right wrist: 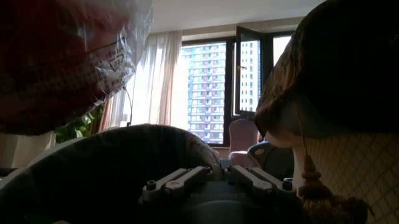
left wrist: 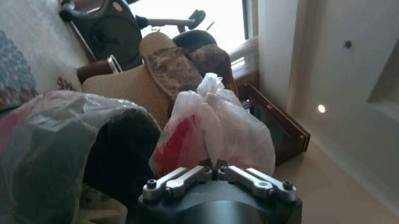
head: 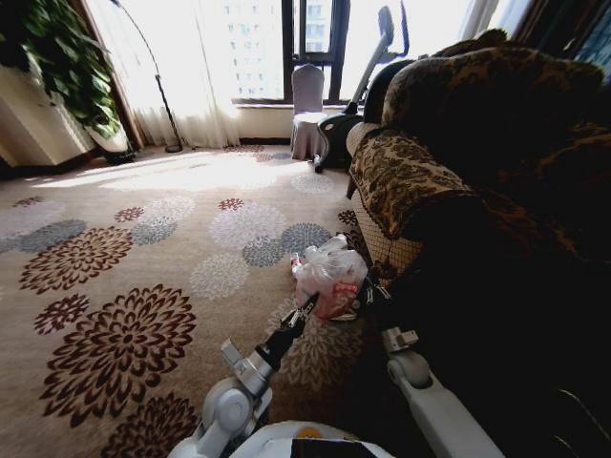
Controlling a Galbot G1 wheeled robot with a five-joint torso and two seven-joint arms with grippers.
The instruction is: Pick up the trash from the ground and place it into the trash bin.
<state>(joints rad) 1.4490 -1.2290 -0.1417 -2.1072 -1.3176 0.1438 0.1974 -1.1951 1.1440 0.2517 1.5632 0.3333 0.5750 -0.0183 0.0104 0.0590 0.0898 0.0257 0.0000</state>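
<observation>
My left gripper [head: 307, 305] [left wrist: 215, 164] is shut on the near side of a pink bag [head: 329, 275] [left wrist: 212, 135], a piece of the trash with red contents showing through it. The bag hangs off the carpet beside the sofa. The trash bin [left wrist: 68, 149] [right wrist: 124, 158], black with a pale translucent liner, stands just beside and below the bag. My right gripper [head: 370, 292] [right wrist: 221, 169] sits low in the sofa's shadow, right against the bin's rim, with its fingers closed together. From there the pink bag [right wrist: 56, 60] hangs above the bin.
A patterned brown sofa [head: 430, 172] runs along the right, its tasselled cover [right wrist: 311, 186] close to my right gripper. An exercise machine [head: 358, 105] and a chair [head: 307, 105] stand by the window. Flowered carpet [head: 143, 277] lies open to the left.
</observation>
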